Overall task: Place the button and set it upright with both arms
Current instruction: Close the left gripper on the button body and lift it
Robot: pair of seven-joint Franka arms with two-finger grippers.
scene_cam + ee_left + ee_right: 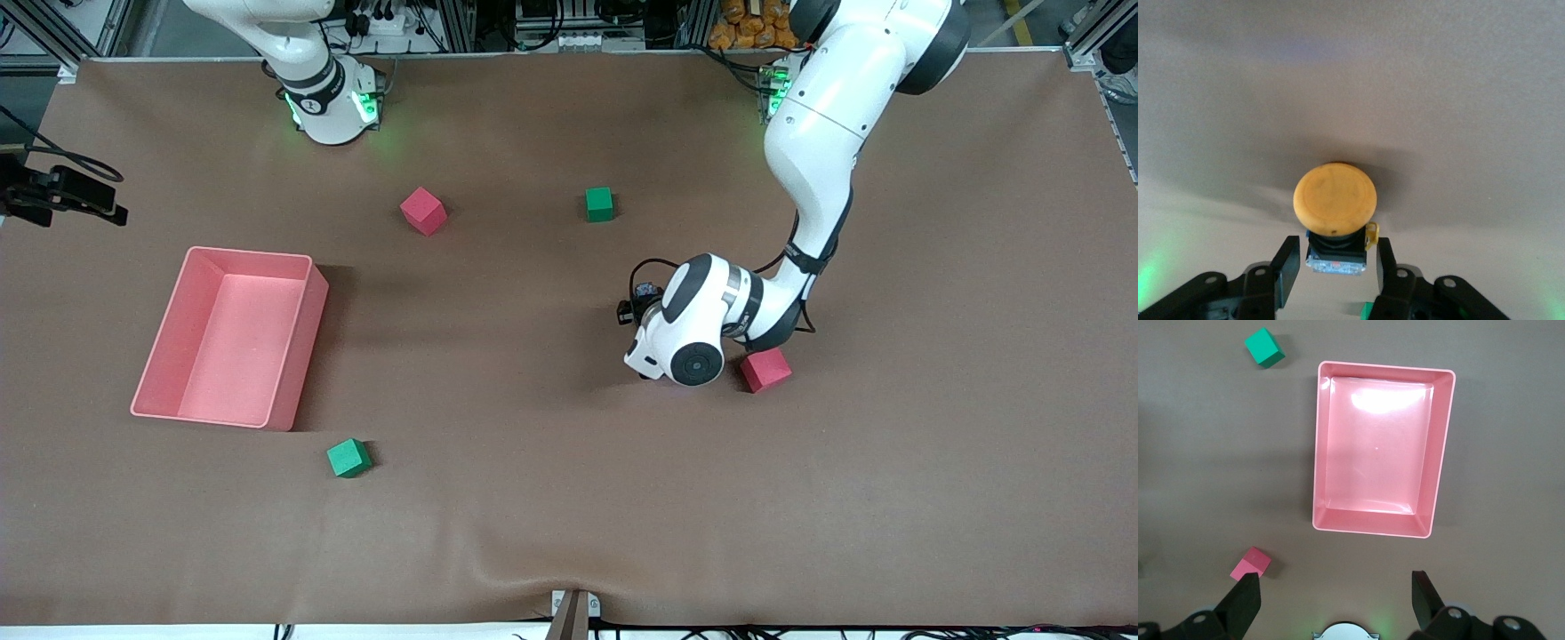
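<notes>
The left gripper (1332, 263) is down at the brown table (533, 498), and the push-button (1335, 207) sits between its two fingers (1286, 261): the black body lies in the gap, the round yellow cap juts out past the fingertips, and a small yellow tab shows against the inner face of one finger. The fingers stand just off the body's sides, with a sliver of light on at least one side, so I cannot tell whether they have a firm hold. The step in hand looks like closing on the button's body, and it would go best if the pads meet the flat black sides squarely, below the cap, so the part does not twist or squirt out forward. A slow, even squeeze seems wise, since the wide cap makes the part top-heavy. In the front view the wrist hides the button, and a red cube (765, 369) lies on the table just beside the wrist; any swing toward that cube could knock it. Past the fingertips the table is bare. The right gripper (1336, 600) waits high with its fingers (1245, 603) spread wide and nothing between them, hanging over the table by the short wall of the pink bin (1381, 523), with a red cube (1250, 563) and a green cube (1264, 347) in sight.
</notes>
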